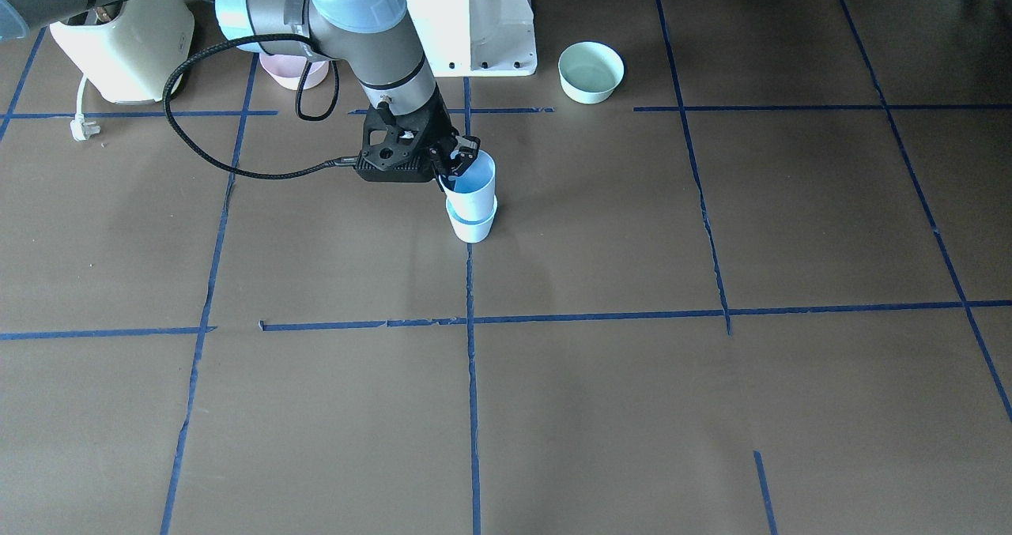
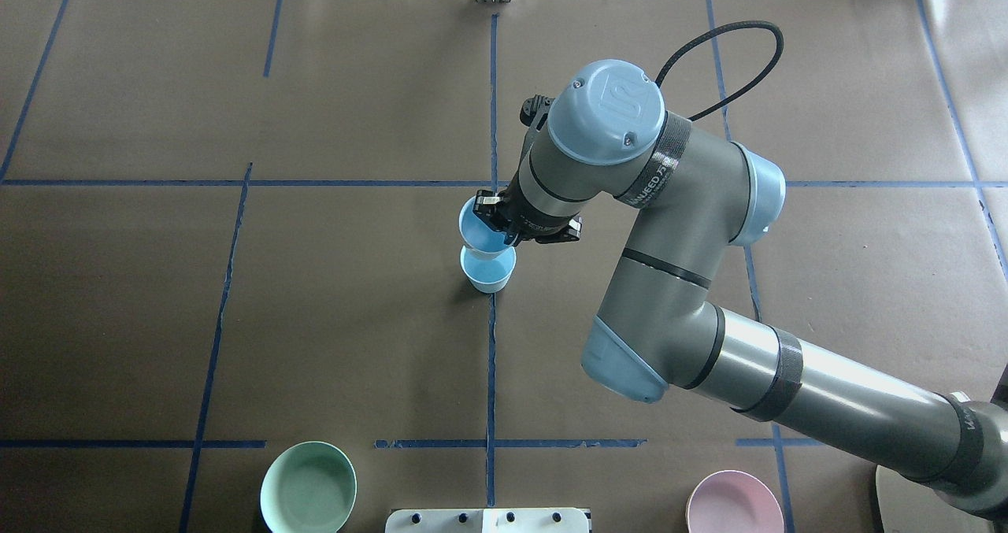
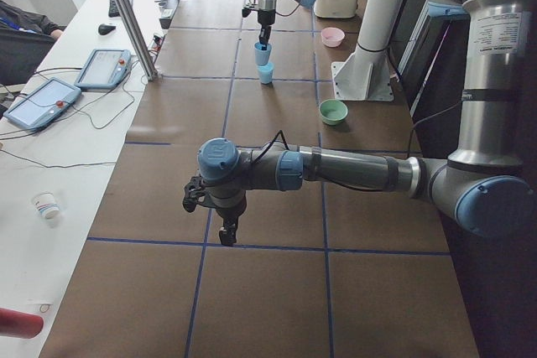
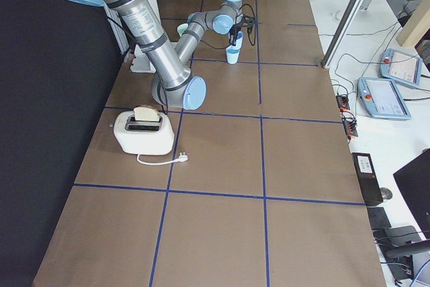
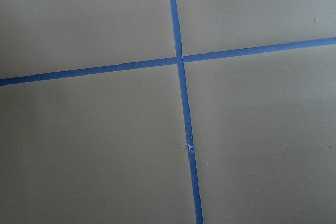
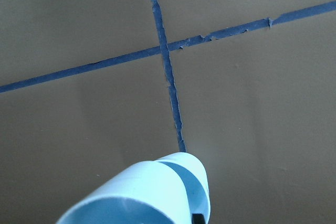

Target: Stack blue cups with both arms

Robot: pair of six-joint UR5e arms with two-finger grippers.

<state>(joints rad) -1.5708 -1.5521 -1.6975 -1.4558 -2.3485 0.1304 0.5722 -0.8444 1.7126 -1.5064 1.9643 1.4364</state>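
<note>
My right gripper [image 1: 455,163] is shut on the rim of one blue cup [image 1: 472,185], one finger inside and one outside. The held cup leans slightly, with its base at or just inside the mouth of the second blue cup [image 1: 473,225], which stands upright on the table. From overhead, the held cup [image 2: 480,230] overlaps the standing cup [image 2: 488,272] under my right gripper [image 2: 504,222]. The held cup's rim [image 6: 147,195] fills the bottom of the right wrist view. My left gripper [image 3: 225,228] shows only in the exterior left view, far from the cups; I cannot tell whether it is open.
A mint green bowl [image 1: 590,71] and a pink bowl [image 1: 294,73] stand either side of the white base pedestal [image 1: 474,21]. A cream toaster [image 1: 118,45] with a loose plug sits beyond the pink bowl. Blue tape lines cross the brown table.
</note>
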